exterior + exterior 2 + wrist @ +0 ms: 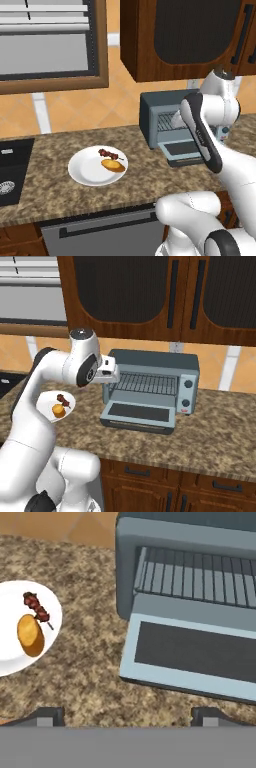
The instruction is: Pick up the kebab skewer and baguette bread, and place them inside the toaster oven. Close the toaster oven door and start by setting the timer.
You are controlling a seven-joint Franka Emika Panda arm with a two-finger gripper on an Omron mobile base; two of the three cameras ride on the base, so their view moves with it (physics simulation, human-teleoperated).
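The gripper (128, 714) hangs wide open and empty above the counter (85, 667), before the toaster oven (190, 557), whose door (192, 657) lies flat, a stiff hinged panel best lifted by its front edge. On the plate (10, 657) to its left, the baguette (31, 634) looks light and firm, best pinched across its width; the skewer (36, 607) touching it is thin and slippery, likely to roll.

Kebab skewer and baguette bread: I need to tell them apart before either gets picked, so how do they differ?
The kebab skewer is a thin stick with dark red and black chunks; the baguette bread is a plump golden-orange oblong loaf. The skewer is slimmer, the bread bulkier. Both lie side by side on the white plate, left of the open toaster oven.
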